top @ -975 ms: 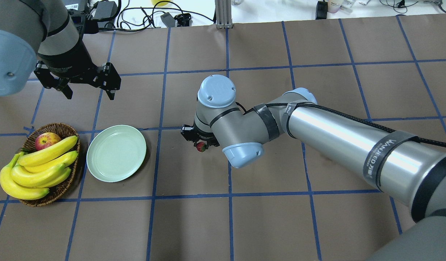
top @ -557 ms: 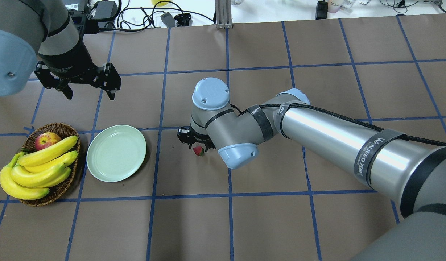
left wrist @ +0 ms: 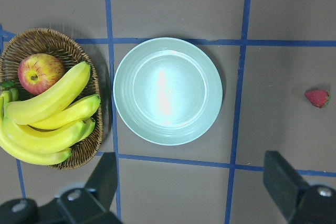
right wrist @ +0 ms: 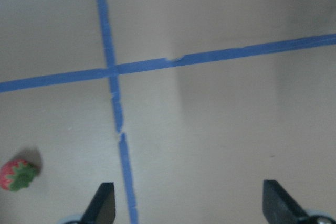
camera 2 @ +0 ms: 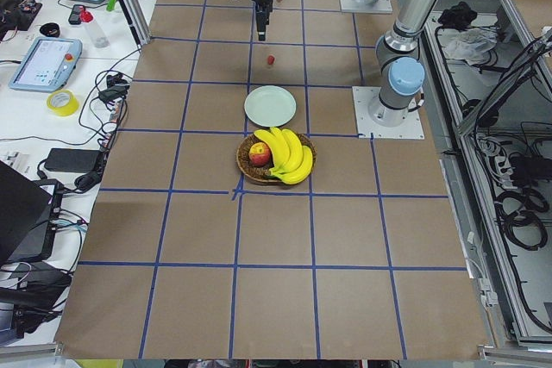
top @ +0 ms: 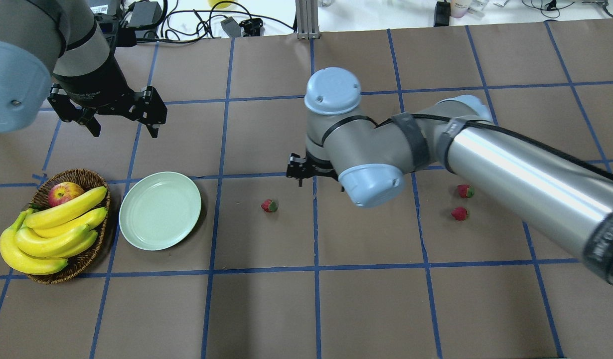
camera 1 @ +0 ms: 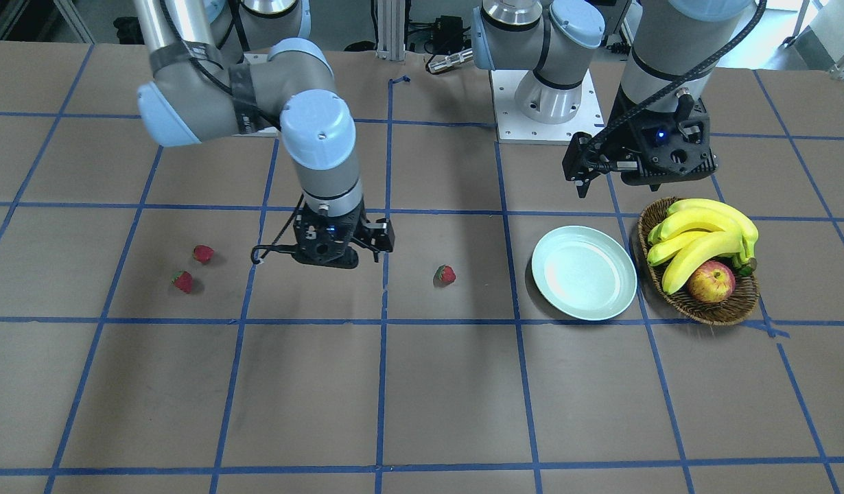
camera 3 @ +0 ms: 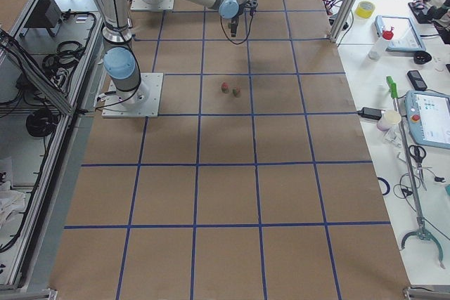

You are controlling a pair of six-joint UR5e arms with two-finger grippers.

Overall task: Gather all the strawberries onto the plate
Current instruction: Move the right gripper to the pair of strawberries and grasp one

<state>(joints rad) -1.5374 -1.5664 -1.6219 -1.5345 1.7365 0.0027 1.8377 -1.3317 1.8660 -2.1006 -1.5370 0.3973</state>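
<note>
Strawberry (right wrist: 17, 175) lies loose just beside the empty, wide-open right gripper (right wrist: 191, 205).

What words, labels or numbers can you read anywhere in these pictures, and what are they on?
No text can be read clearly.
Faint print on the black body of the left gripper: too blurred to read.
Tablet screens: too small to read.

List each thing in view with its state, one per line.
plate, empty
near strawberry, on the table, apart from the plate
two far strawberries, on the table, side by side
left tool, open, empty
right tool, open, empty
wicker basket, holding bananas and an apple
</note>
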